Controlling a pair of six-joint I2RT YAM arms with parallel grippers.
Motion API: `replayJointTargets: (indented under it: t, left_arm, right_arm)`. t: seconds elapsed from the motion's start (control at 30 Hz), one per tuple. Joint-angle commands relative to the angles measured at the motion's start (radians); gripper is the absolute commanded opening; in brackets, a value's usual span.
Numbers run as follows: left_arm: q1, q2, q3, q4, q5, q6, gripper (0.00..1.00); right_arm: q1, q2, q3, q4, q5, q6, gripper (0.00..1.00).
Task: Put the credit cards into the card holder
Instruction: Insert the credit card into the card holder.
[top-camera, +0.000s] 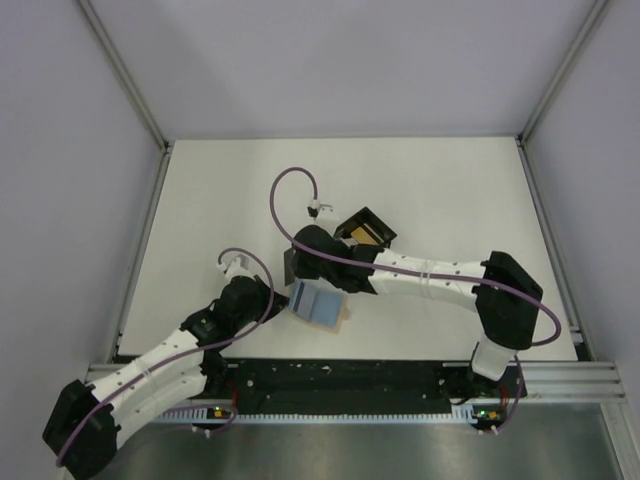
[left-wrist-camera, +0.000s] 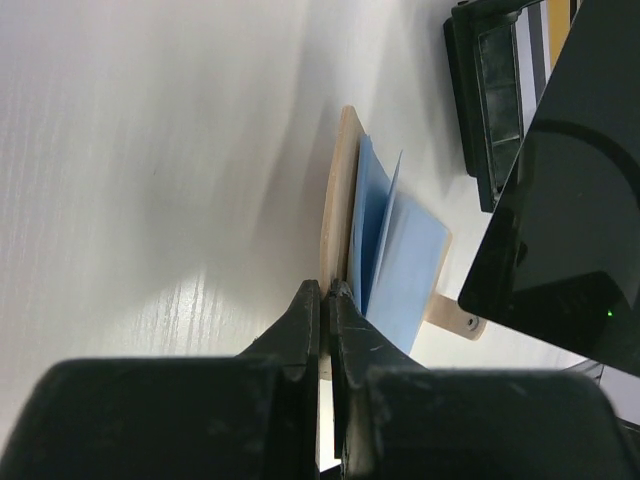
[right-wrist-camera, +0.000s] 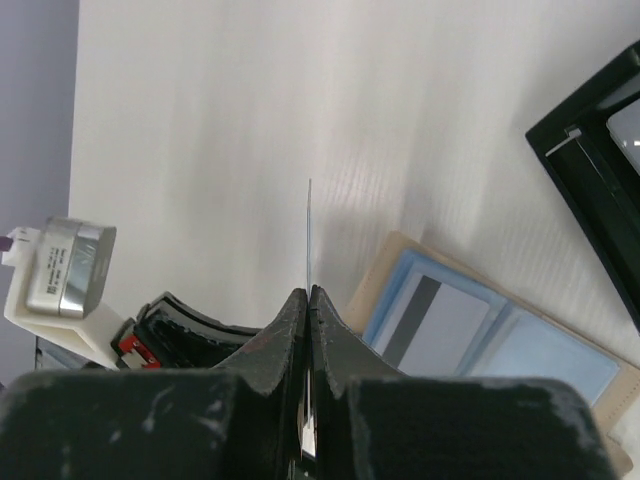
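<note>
The card holder (top-camera: 343, 318) is a tan sleeve with a light blue lining (top-camera: 318, 303), lying open near the table's front. My left gripper (top-camera: 283, 300) is shut on its tan edge (left-wrist-camera: 335, 200), and the blue pockets (left-wrist-camera: 395, 255) fan out beside the jaws (left-wrist-camera: 328, 290). A pale card with a dark stripe (right-wrist-camera: 440, 320) sits in the blue lining. My right gripper (top-camera: 298, 262) hovers just above and left of the holder. It is shut (right-wrist-camera: 309, 292) on a thin card seen edge-on (right-wrist-camera: 309, 230). A yellow-orange card (top-camera: 358, 232) lies in the black tray.
The black square tray (top-camera: 380, 222) stands just behind the holder and also shows in the right wrist view (right-wrist-camera: 585, 175) and the left wrist view (left-wrist-camera: 495, 100). The right gripper's black body (left-wrist-camera: 570, 220) hangs close beside the holder. Grey walls surround the white table (top-camera: 450, 190).
</note>
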Motion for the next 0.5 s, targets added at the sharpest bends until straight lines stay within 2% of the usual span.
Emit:
replayJointTargets:
  t: [0.0, 0.47]
  left_arm:
    - [-0.009, -0.019, -0.007, 0.021, -0.029, 0.023, 0.00]
    - [-0.020, -0.028, -0.006, 0.023, -0.033, 0.023, 0.00]
  right_arm:
    - [0.021, 0.033, 0.069, -0.034, 0.062, 0.001, 0.00]
    - [0.030, 0.090, 0.072, -0.074, 0.076, -0.017, 0.00]
